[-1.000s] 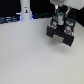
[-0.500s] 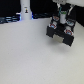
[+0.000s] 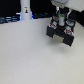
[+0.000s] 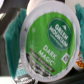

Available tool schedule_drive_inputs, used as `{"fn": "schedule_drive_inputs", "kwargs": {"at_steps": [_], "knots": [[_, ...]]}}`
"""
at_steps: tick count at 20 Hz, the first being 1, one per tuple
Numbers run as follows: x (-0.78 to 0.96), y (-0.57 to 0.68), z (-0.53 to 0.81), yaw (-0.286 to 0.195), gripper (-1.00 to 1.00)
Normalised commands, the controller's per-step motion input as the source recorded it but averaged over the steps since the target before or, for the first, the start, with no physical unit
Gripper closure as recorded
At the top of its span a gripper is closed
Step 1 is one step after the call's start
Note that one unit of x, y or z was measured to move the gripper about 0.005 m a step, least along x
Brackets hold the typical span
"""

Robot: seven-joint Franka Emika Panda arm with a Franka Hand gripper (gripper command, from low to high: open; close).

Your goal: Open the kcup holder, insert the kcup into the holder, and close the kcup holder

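Bare white table, dark backdrop.

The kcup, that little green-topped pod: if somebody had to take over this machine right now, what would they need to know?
Tool: shut on the kcup, green Dark Magic lid facing the wrist camera.
Where: the tool hangs over the far right of the white table in the exterior view. A white robot arm's column stands at the back.
Done: pod picked up.
Unclear: the pictures don't show the holder, so can't tell whether it is open.
Left: seat the pod in a slot, let go, close the holder.
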Motion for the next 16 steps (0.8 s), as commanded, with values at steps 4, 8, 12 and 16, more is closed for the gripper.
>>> {"fn": "schedule_drive_inputs", "kwargs": {"at_steps": [4, 8, 12, 16], "knots": [[0.40, 0.14, 0.07, -0.025, 1.00], [0.14, 0.04, -0.17, -0.005, 1.00], [0.01, 0.03, -0.07, -0.003, 1.00], [-0.01, 0.04, -0.03, -0.005, 1.00]]}}
